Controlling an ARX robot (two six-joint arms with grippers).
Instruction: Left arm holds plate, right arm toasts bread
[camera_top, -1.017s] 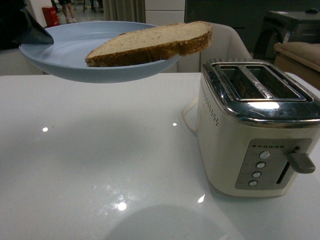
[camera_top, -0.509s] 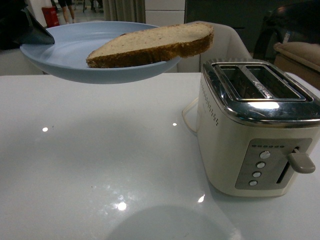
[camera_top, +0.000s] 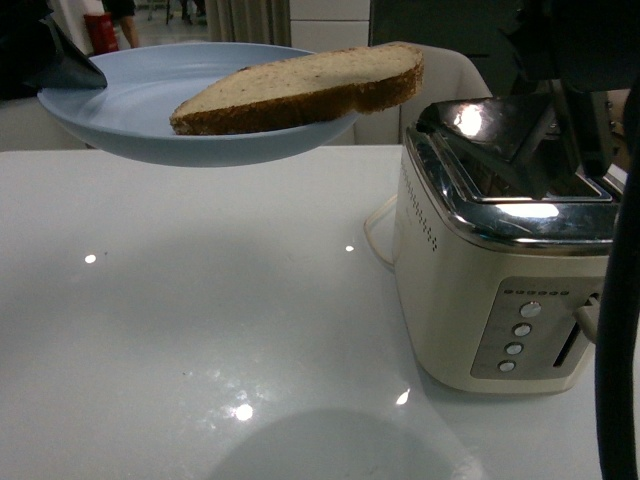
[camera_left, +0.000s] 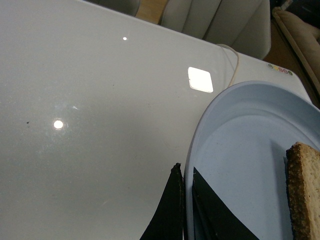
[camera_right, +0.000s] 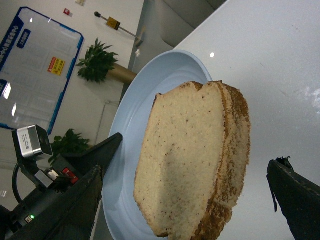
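Office-like lab: wall notice board (camera_right: 35, 75), potted plant (camera_right: 97, 62), white table (camera_top: 200, 300), toaster (camera_top: 480, 290).

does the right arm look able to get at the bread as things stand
Probably yes. The bread lies uncovered on the plate, its end overhanging the rim toward the toaster, where the right arm hangs. The left gripper clamps the opposite rim, clear of that approach.

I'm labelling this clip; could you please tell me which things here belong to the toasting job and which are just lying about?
In the job: plate, bread, toaster, left gripper clamping the plate rim, right arm.
Just about: red bin, potted plant, wall poster.
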